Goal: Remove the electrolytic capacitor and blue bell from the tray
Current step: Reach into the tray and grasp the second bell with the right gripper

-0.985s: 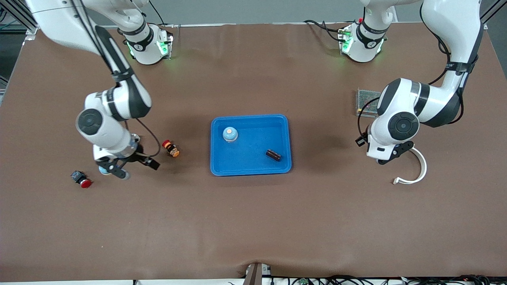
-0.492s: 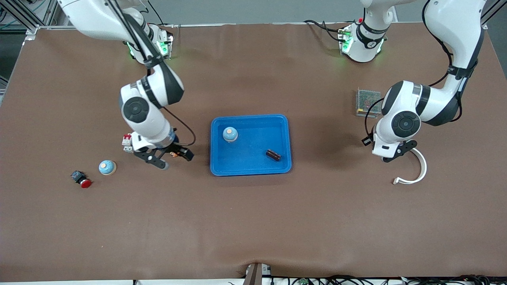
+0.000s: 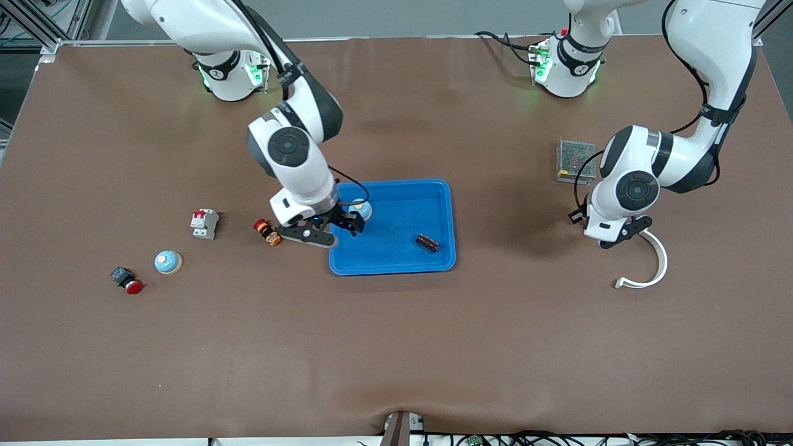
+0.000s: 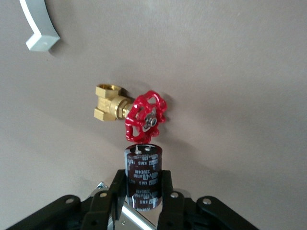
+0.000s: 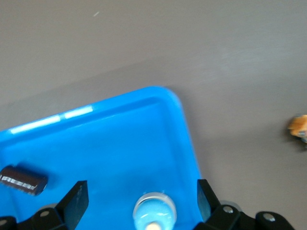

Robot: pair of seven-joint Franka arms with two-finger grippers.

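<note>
A blue tray (image 3: 446, 204) at mid-table holds a blue bell (image 3: 364, 210) and a dark capacitor (image 3: 427, 243). My right gripper (image 3: 339, 230) hangs open and empty over the tray's corner toward the right arm's end. In the right wrist view it (image 5: 141, 194) stands over that bell (image 5: 154, 213), with the tray's capacitor (image 5: 21, 179) off to one side. A second bell (image 3: 167, 262) sits on the table toward the right arm's end. My left gripper (image 3: 612, 238) is shut on another dark capacitor (image 4: 143, 172), held above the table.
A red-handled brass valve (image 4: 139, 115) lies under the left gripper, beside a white curved piece (image 3: 653, 266). A mesh-covered box (image 3: 573, 160) stands by the left arm. A white breaker (image 3: 204, 223), an orange button (image 3: 267, 232) and a red pushbutton (image 3: 127, 280) lie toward the right arm's end.
My right arm has swung, open and empty, from over the bell on the table to the tray's corner. The left gripper has shifted slightly.
</note>
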